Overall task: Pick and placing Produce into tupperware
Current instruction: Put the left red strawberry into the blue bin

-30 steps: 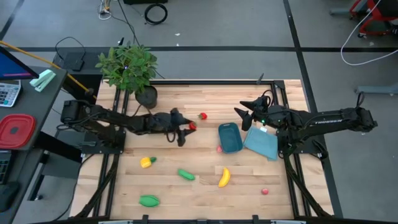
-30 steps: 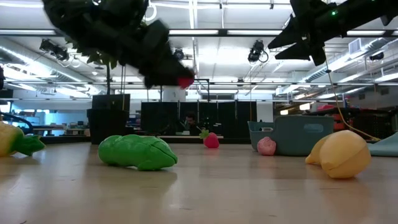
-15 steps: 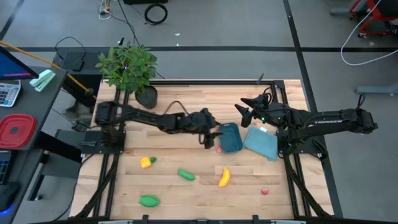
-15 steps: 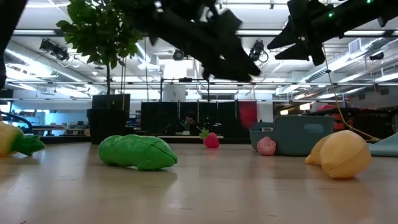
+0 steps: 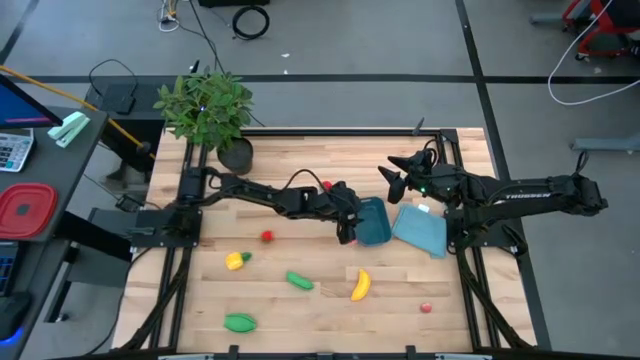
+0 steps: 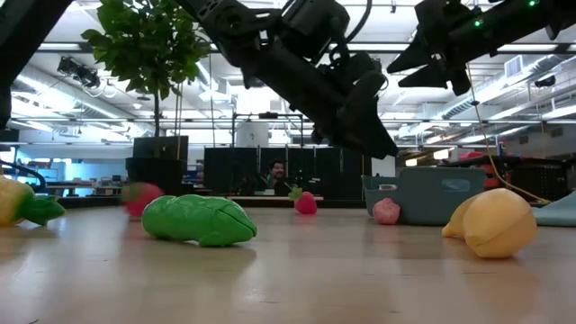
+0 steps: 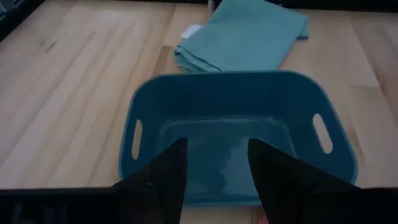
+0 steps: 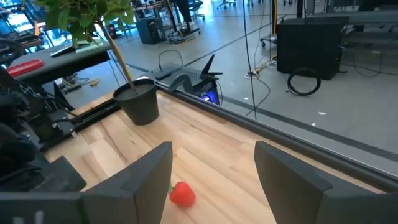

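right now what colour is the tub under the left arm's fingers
Dark blue tub, clearest in the left wrist view; it looks empty there.

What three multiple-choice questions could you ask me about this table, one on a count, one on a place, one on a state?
1. How many green oblong toy pieces lie on the wooden table? A one; B two; C four.
2. Where is the left gripper? A at the dark-blue rectangular plastic tub; B between the green pieces; C off the table.
3. The tub is: A empty; B full; C overturned.
B, the high view shows two; A, its open fingers frame the tub in the left wrist view; A, the tub's bare floor shows there.
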